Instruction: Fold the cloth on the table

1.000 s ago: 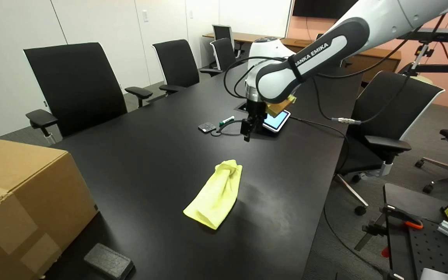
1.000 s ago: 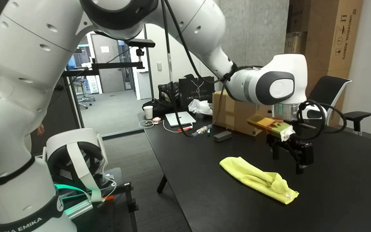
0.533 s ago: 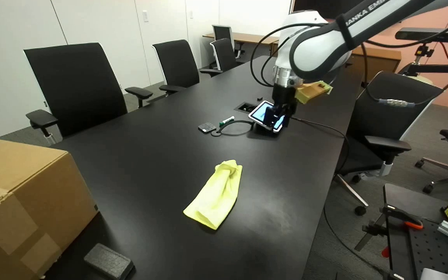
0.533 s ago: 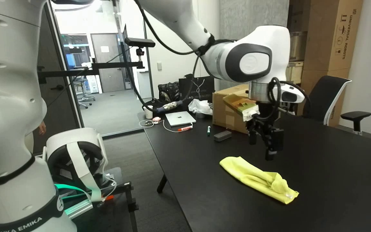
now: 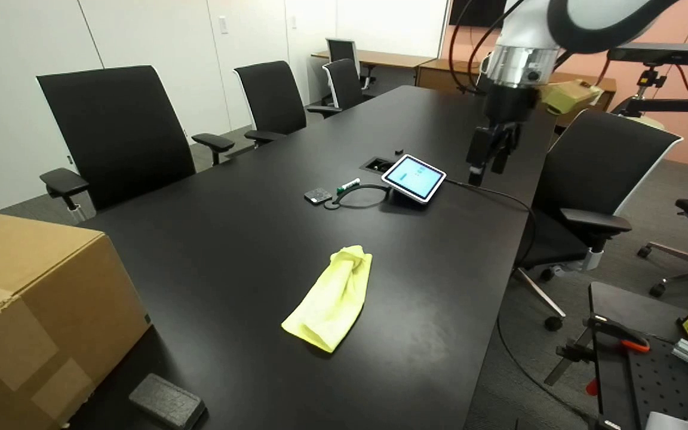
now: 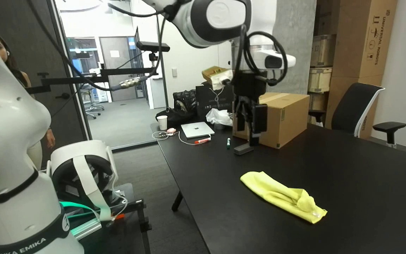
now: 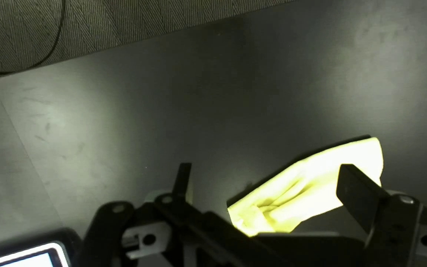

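Two parted fingers (image 7: 358, 196) hang clear of the cloth (image 5: 332, 298) on the table (image 5: 230, 269).

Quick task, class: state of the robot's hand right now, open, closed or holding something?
Hand: open, holding nothing; the cloth lies on the table, apart from it.

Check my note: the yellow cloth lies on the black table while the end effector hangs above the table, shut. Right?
Not quite: the end effector is open, not shut, and the wrist view shows its fingers spread apart. The rest stands: it hangs above the black table, on which the yellow cloth lies.
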Available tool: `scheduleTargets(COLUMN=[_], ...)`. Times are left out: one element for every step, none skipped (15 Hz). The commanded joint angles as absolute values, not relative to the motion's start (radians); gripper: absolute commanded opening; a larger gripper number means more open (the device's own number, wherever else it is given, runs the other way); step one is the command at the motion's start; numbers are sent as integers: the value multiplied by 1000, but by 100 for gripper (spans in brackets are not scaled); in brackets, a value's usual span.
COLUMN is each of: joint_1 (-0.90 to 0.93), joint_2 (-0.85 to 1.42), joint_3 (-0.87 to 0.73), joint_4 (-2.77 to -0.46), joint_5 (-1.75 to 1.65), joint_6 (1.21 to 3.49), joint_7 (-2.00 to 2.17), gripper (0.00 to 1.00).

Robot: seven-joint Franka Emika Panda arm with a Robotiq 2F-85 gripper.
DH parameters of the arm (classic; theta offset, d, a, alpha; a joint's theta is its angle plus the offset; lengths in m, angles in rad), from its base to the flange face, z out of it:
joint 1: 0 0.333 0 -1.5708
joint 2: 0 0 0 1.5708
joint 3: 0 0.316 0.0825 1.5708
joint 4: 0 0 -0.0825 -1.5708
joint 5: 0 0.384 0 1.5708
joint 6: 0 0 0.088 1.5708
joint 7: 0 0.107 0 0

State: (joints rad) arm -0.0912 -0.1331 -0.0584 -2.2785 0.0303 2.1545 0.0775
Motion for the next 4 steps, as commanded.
scheduleTargets(joint_1=[-87, -87, -88, -88], joint_2=[-182, -222, -249, -262], joint_3=[-63, -62, -62, -62], joint_4=[-2296, -2314, -2329, -2339], joint_5=[29, 29, 29, 29], joint_6=[2130, 2118, 2112, 2111], joint_7=[78, 78, 78, 78], gripper=[100, 100, 100, 100])
